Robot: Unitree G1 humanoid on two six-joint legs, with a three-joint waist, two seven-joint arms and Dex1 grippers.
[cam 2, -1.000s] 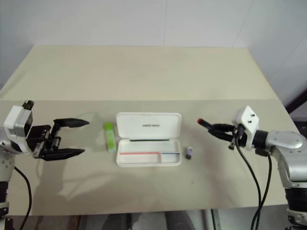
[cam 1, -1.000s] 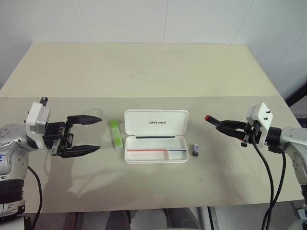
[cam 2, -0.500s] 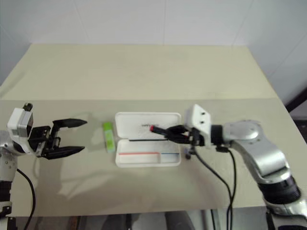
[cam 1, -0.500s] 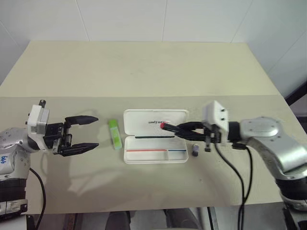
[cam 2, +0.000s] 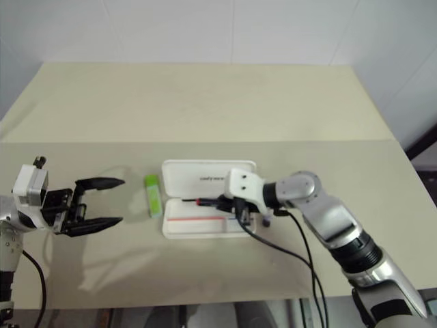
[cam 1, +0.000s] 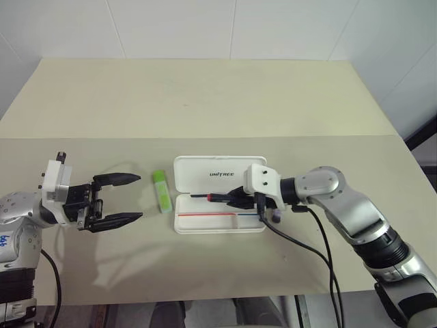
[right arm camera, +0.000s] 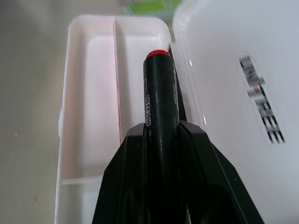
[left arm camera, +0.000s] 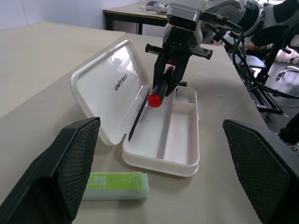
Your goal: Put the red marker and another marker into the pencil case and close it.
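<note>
The right gripper (cam 1: pixel 235 198) is clamped on the red marker (left arm camera: pixel 161 91), a slim pen with a black barrel and a bright red tail end, which juts forward from between its two black fingers (right arm camera: pixel 126 186). The marker hangs over the pencil case (cam 1: pixel 218 217), a white hard-plastic hinged box with rounded corners lying open on the beige table (cam 1: pixel 205 102). The case's long tray compartment lies directly below and ahead of the right fingertips, and the marker's long axis runs nearly parallel to the tray's length, with the tail end leading toward the far end. It appears not yet to rest on the tray floor. Judging from this, the coming move calls for little more than a lowering and a release, provided the barrel stays lined up with the tray and clear of the raised lid beside it.

The left gripper (cam 1: pixel 113 200) stands wide open and empty. The other marker (cam 1: pixel 163 190), a short flat lime-green highlighter, lies on the table just beyond those open fingertips, between them and the case, its long axis crosswise to the way they point. The left arm is plainly the nearer one to it.

The lid reads "UNITREE" in dark letters. The highlighter carries printing too small to read. A small dark stubby cylinder (cam 1: pixel 277 216) stands just beside the case, under the right wrist.
</note>
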